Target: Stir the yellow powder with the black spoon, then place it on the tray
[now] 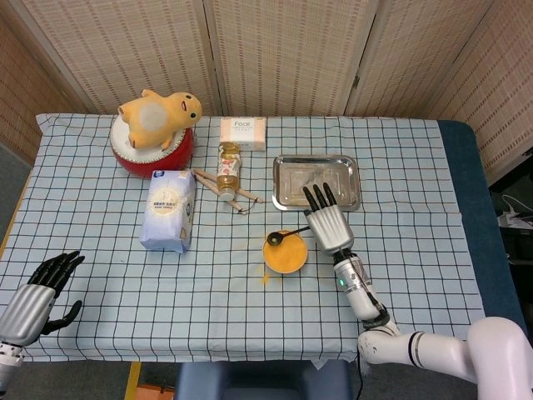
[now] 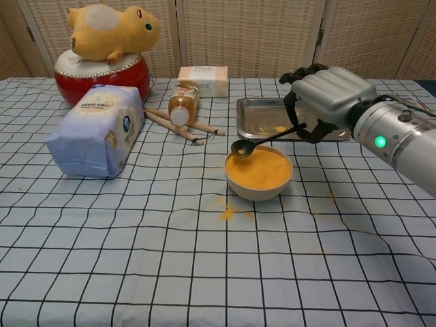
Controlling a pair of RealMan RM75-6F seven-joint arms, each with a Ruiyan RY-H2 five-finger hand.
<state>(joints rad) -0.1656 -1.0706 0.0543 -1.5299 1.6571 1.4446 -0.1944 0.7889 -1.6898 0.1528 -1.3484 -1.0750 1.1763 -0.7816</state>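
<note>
A white bowl [image 2: 258, 185] of yellow powder [image 1: 286, 255] stands in the middle of the checked table. My right hand [image 2: 325, 101] [image 1: 326, 222] holds the black spoon [image 2: 266, 141] by its handle. The spoon's bowl [image 1: 274, 240] hangs just above the powder's left rim, lifted clear of it. Behind the bowl lies the steel tray [image 1: 316, 181] [image 2: 260, 119] with a few yellow specks on it. My left hand [image 1: 42, 288] rests open at the table's near left corner, away from everything.
A blue-white flour bag [image 1: 169, 210], two wooden sticks [image 2: 178, 126], a small bottle [image 1: 227, 166], a white box [image 1: 243, 133] and a red drum with a yellow plush toy [image 1: 156, 125] stand at the back left. Spilled yellow powder [image 2: 228, 212] lies in front of the bowl.
</note>
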